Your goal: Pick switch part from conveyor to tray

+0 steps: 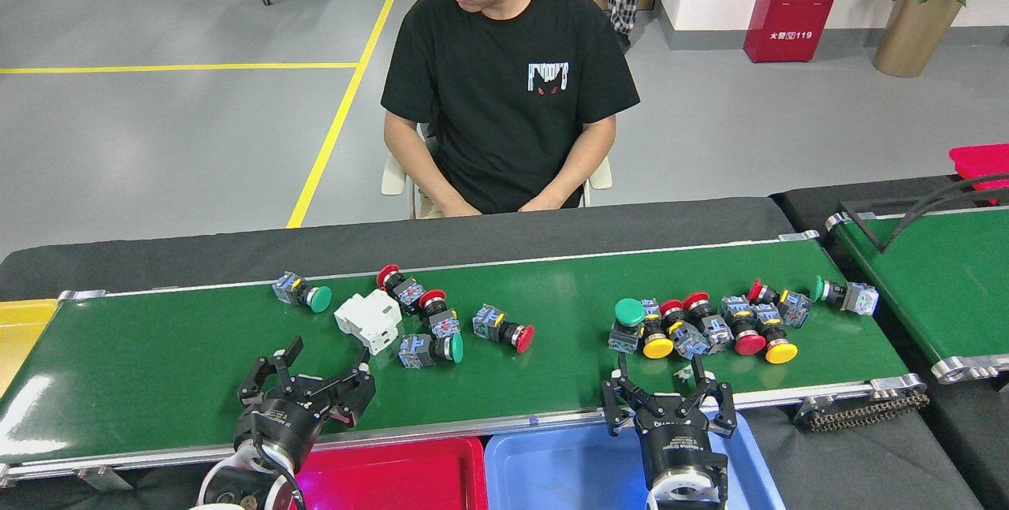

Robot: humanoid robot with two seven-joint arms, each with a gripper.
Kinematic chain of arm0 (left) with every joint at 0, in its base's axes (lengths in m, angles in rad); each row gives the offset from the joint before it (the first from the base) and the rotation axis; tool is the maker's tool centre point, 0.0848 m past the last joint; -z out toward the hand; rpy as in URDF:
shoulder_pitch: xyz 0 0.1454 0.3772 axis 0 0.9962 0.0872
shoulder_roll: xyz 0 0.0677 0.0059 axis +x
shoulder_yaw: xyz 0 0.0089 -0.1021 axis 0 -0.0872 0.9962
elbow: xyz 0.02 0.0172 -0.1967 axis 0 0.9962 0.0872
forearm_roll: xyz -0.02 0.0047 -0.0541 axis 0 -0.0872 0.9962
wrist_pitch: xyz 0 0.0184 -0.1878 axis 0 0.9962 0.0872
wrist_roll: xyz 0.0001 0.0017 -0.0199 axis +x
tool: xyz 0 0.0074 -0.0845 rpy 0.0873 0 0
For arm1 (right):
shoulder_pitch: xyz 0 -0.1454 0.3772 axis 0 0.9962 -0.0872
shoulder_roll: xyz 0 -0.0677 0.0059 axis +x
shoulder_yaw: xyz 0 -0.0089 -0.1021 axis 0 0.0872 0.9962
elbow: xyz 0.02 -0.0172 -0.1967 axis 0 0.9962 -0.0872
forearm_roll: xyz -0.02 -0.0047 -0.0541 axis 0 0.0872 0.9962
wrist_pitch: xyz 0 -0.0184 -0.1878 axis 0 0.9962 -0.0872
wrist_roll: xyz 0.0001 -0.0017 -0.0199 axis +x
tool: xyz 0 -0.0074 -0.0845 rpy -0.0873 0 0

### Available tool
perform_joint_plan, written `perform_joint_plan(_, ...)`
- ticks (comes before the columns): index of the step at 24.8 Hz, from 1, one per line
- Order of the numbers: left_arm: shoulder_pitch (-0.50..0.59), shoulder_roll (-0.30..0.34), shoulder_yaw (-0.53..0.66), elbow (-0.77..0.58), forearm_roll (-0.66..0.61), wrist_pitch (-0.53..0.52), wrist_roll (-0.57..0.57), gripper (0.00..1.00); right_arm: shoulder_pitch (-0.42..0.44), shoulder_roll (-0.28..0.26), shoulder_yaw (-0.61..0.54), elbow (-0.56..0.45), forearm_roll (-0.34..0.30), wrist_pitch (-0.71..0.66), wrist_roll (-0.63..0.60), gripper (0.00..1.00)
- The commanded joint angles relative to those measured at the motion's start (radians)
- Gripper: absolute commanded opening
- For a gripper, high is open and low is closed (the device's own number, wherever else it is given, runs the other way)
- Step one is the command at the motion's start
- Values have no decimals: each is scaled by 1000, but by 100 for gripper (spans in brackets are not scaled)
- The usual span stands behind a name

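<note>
Switch parts lie in two clusters on the conveyor (197,352): one (430,319) mid-belt around a white block (368,320), one (709,325) to the right, its parts overlapping. Left gripper (323,360) and right gripper (664,384) hover over the near rail, jaws spread, empty. The red tray (394,474) and blue tray (567,470) are cut off below.

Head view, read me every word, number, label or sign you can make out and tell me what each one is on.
"119": on the red cabinet by the far wall, after white characters too small to read.
Top white line on that cabinet: too small to read.
White graphic on the person's black T-shirt: lettering unreadable.
Marking on the right gripper: blurred, unreadable.
Switch parts on the conveyor: no readable labels.
</note>
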Motion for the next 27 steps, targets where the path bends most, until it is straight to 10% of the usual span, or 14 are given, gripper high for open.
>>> perform_joint_plan(1,-17,-1,0,-3,-3,3,3,100,-37,14,-7,10,2,-2,2,100)
perform_joint_plan(11,-103,3,5,120,-3,26,4,100,-123,46,-13,111,-3,-12,6,99)
perform_joint_plan(12,-106,3,5,123,-3,26,4,100,-130,54,-22,128,-4,-16,9,93)
perform_joint_plan(15,-120,3,5,134,-3,28,4,100,-149,62,-28,168,1,-113,23,26)
perform_joint_plan(17,-137,3,6,157,-3,28,4,100,-150,62,-28,169,1,-157,23,8)
perform_joint_plan(25,-197,15,9,241,-3,112,12,98,-150,60,-27,108,-1,-263,46,2)
perform_joint_plan(27,-218,15,6,272,-3,156,14,83,-139,54,-25,66,-1,-302,46,2)
